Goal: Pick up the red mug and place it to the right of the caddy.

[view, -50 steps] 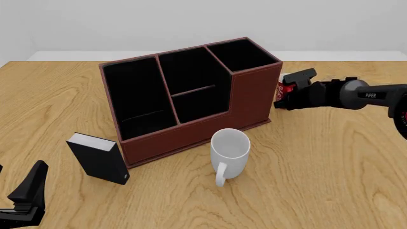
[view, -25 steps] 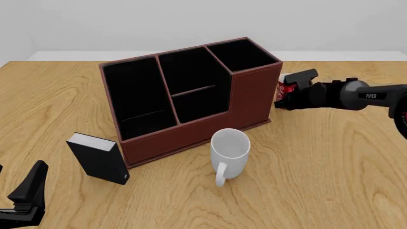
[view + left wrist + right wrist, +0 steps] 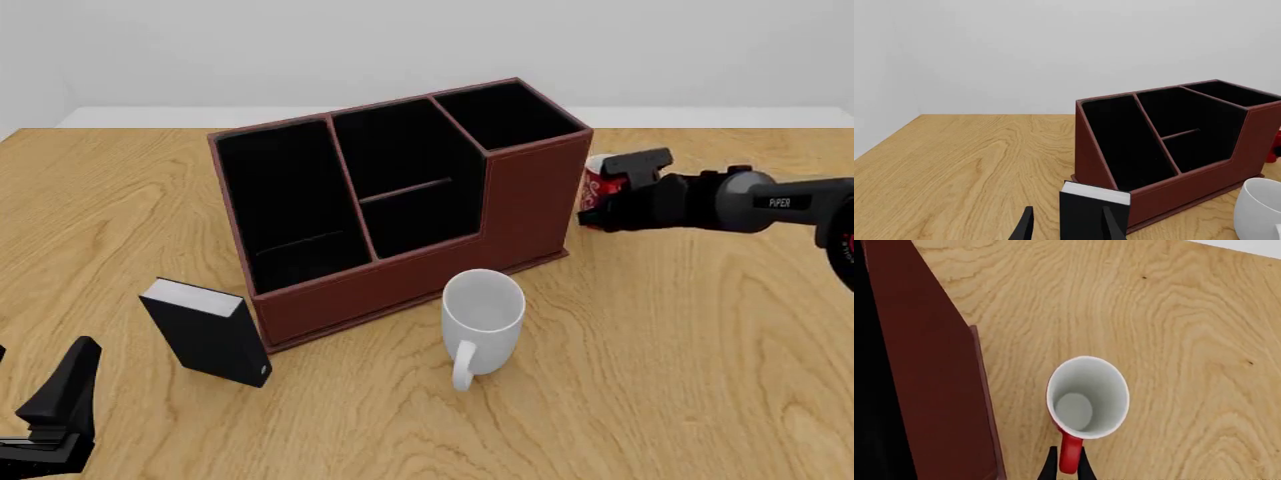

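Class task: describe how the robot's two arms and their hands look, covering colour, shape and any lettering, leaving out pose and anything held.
Both arms are dark. The right arm is a rounded charcoal-grey tube with white "PIPER" lettering and a red ring at its joint near the picture's edge. The right hand is blocky and black. The left hand has slim, tapered black fingers on a black base. No cables show.

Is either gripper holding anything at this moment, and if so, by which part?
The right gripper holds the red mug by its handle, fingers pinched on either side. The mug is upright beside the caddy. The left gripper holds nothing.
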### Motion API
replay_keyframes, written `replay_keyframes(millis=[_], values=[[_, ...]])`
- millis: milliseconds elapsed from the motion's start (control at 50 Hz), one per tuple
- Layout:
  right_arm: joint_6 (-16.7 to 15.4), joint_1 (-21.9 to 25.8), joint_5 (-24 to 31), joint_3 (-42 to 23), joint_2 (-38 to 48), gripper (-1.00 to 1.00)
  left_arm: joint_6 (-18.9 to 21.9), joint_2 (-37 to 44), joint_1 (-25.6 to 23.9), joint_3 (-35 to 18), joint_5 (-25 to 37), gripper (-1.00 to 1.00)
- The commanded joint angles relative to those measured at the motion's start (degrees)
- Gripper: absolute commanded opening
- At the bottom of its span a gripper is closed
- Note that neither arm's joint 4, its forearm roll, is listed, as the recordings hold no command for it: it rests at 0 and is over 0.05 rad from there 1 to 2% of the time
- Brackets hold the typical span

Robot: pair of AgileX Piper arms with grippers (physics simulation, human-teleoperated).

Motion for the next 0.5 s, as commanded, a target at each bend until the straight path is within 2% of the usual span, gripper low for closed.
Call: replay_keyframes(millis=[20,60,80,500], values=[[2.30,-0.90,0.05,0.55,2.85,-1.00,-0.01,0.01,-0.01,0.00,0.00,1.00],[2.68,-1.19,0.21,0.41,3.05,-1.00,0.00,0.00,0.02,0.00,0.00,1.00],[2.30,-1.18,-0.12,0.69,3.06,1.00,0.00,0.00,0.02,0.00,0.00,1.00],[4.02,-1.32,-0.83,1.91,2.82,1.00,0.00,0.00,-0.01,0.00,0.00,1.00]])
